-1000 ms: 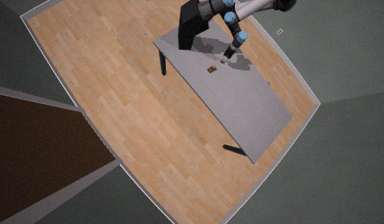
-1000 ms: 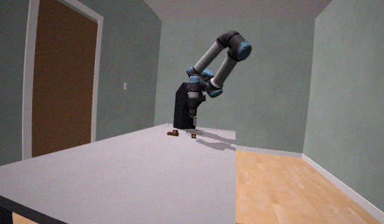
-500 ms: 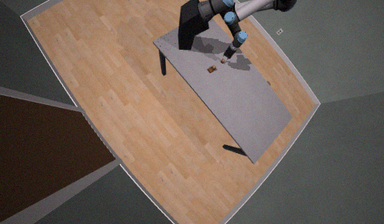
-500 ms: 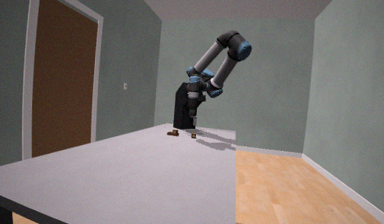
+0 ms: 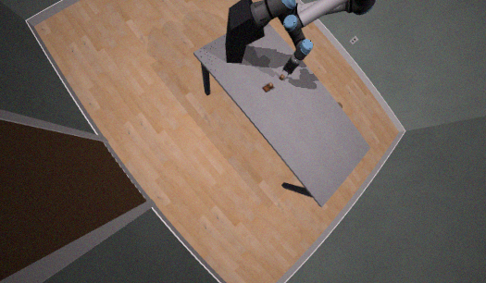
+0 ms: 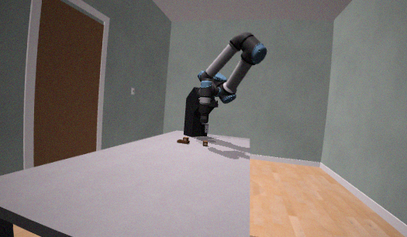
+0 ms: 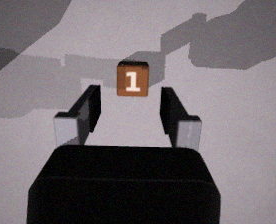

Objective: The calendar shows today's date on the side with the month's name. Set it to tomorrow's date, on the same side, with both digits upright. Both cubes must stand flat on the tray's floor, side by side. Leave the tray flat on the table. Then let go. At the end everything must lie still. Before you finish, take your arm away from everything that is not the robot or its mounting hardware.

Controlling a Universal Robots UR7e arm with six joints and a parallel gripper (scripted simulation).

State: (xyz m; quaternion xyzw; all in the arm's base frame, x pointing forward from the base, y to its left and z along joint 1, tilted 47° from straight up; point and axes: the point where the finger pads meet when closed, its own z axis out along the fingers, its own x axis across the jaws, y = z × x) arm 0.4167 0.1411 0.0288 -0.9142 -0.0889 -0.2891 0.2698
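Observation:
A brown wooden cube (image 5: 281, 77) (image 6: 205, 143) (image 7: 132, 81) sits on the table, apart from the tray. Its face with a white 1 looks upright in the wrist view. My gripper (image 5: 285, 73) (image 6: 206, 131) (image 7: 130, 100) is open and empty, its fingers above and a little short of this cube, with the cube centred ahead of the gap. The small brown tray (image 5: 266, 88) (image 6: 180, 142) lies on the table to one side, with another cube (image 5: 270, 85) (image 6: 185, 139) at one end. The tray is outside the wrist view, and that cube's digit is too small to read.
The grey table (image 5: 310, 134) (image 6: 128, 186) carries the tray and the loose cube. The robot's black pedestal (image 5: 237, 37) (image 6: 191, 116) stands at the table's end behind them. Arm shadows fall around the loose cube. The table's long edge lies beyond the shadows.

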